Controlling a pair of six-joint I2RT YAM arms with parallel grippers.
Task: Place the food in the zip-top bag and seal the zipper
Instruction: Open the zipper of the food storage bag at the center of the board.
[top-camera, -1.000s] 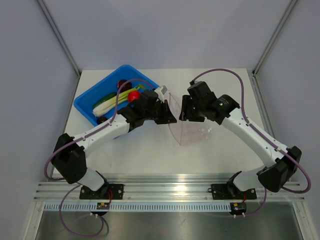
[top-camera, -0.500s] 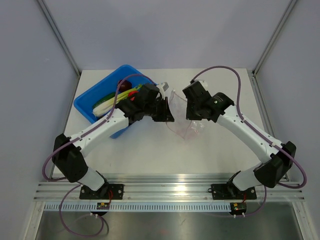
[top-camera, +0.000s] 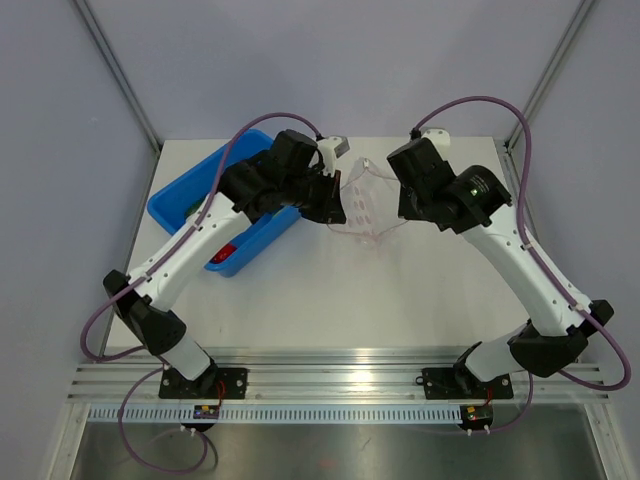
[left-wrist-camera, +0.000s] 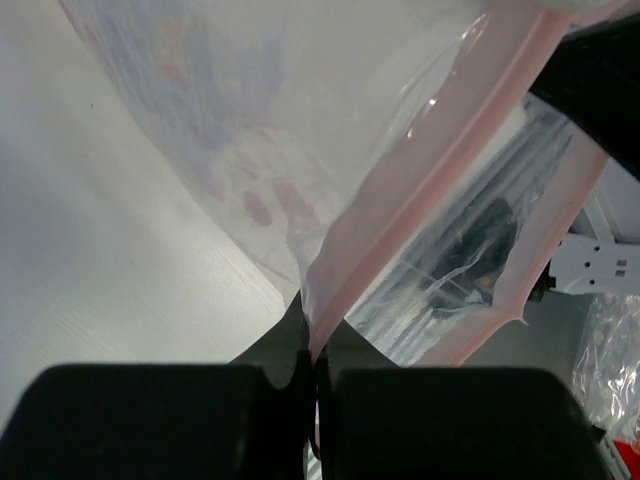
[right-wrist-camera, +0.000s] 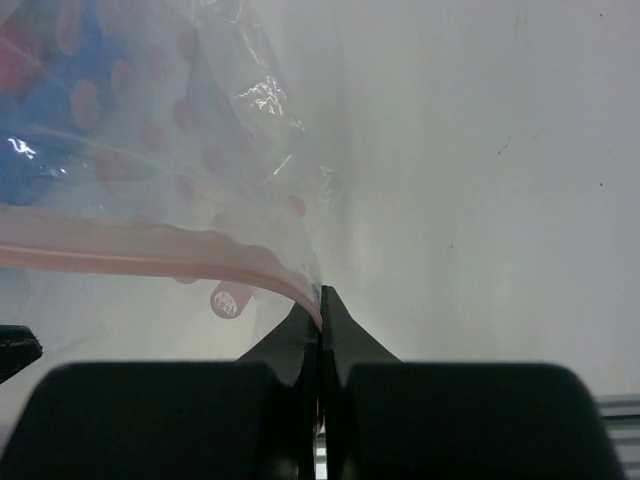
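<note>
Jaws of the left gripper (left-wrist-camera: 312, 345) are clamped on the zipper (left-wrist-camera: 430, 190) at the left end of the bag (top-camera: 365, 205). The right gripper (right-wrist-camera: 320, 300) pinches the same pink strip at the bag's right end, and the bag is stretched between them. Left of the bag sits a blue bin (top-camera: 180, 195) with a red fruit (top-camera: 225, 253) inside.

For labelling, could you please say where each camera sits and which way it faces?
Top external: above, behind the bases, looking down at the table; both arms show, holding the zip-top bag.
Left wrist: on the left arm, facing along the left gripper, shut on the zipper.
Right wrist: likewise, right gripper shut on it.
Shared: both wrist views show the zipper.
</note>
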